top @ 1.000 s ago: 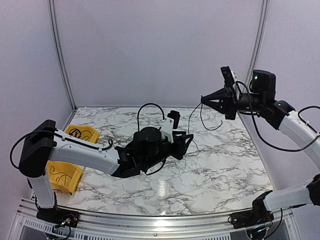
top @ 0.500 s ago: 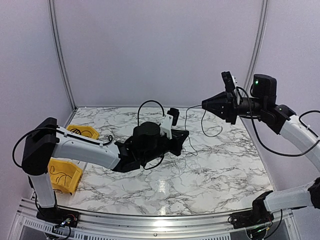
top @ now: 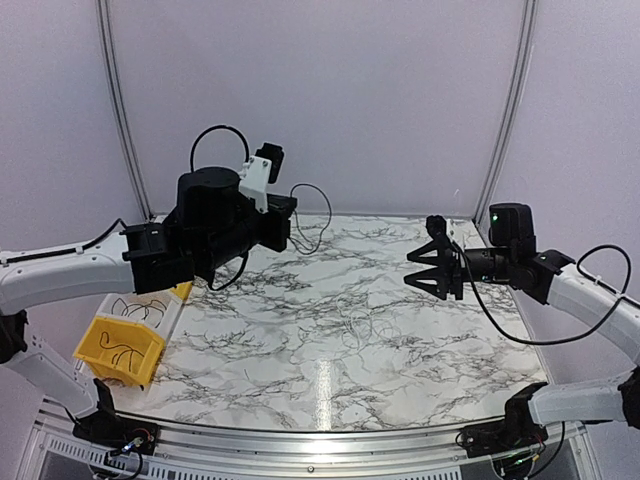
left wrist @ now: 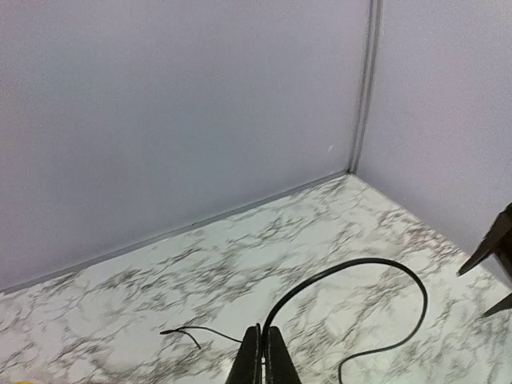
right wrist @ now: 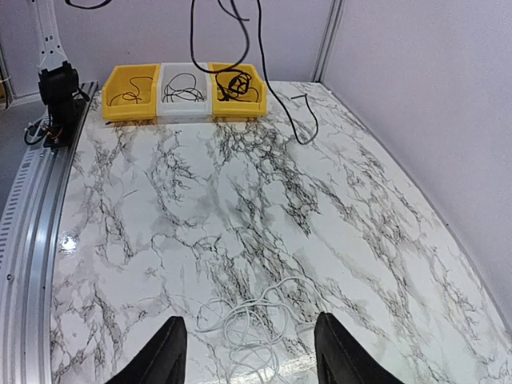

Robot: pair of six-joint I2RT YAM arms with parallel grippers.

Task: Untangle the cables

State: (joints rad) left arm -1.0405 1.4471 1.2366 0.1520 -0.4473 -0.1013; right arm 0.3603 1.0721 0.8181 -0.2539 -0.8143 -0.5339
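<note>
Upper left of top view: left gripper (top: 284, 214) now lifted high, clamped on black cable (top: 329, 208), which dangles free. Centre right: right gripper (top: 424, 268) has let go, jaws spread, empty. Pale cables (top: 352, 338) remain at frame centre. One strand looks separated.

- My left arm (top: 70, 272) covers most of the far yellow bin.
- The black cable (left wrist: 376, 261) runs off my left wrist view's bottom edge.
- The pale cable (right wrist: 248, 316) is too faint to trace overhead.
</note>
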